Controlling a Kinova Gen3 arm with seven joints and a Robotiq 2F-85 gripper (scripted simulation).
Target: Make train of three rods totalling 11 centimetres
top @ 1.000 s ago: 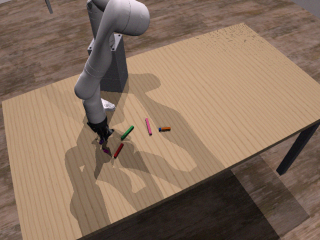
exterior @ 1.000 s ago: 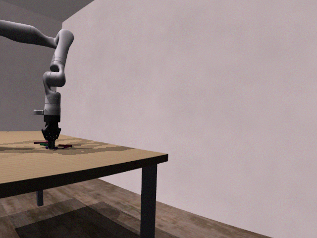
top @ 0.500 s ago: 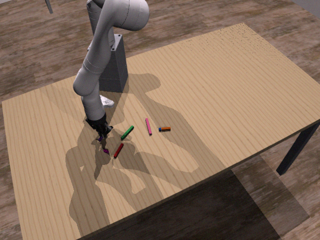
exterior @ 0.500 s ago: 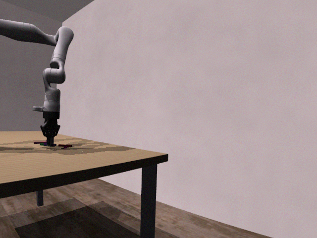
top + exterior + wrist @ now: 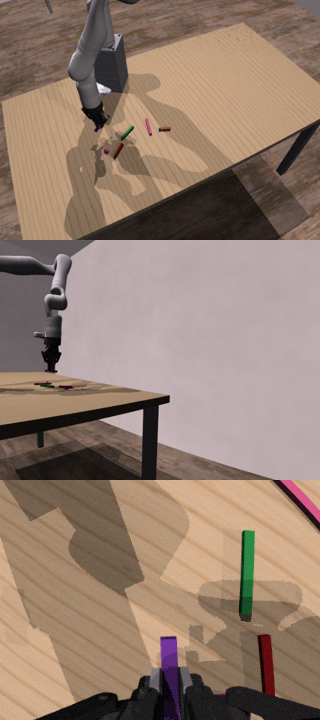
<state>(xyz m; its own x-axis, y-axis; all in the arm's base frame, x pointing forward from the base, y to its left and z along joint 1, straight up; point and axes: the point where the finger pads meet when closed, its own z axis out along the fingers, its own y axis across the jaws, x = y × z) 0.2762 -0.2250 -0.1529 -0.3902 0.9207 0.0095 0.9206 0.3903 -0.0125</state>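
We find no brand, label or writing that can be read on any surface, so we turn to counting. Going left to right across the wooden table (image 5: 232, 85) in the top view, we meet first the gripper (image 5: 100, 124) at the end of the grey arm (image 5: 89, 59), which rises from a dark pedestal (image 5: 121, 64) at the back edge. Its jaws are pinched on the purple rod (image 5: 96, 129), which the side view shows lifted off the table (the wrist view shows it running straight out between the two fingertips, with the free end pointing forward). Next comes the small magenta rod (image 5: 105, 151), lying flat nearer the front edge, and just to its right the red rod (image 5: 118, 150), set on a diagonal and apart from it. Above the red one lies the green rod (image 5: 127, 132), also diagonal, with a gap between their ends. Further right is the pink rod (image 5: 148, 126), nearly upright in the picture and on its own. Last comes the blue rod (image 5: 160, 129), a tiny cube, touching the left end of the orange rod (image 5: 165, 128), the two in one line. That makes seven rods, one of each colour: six on the table, one in the gripper.
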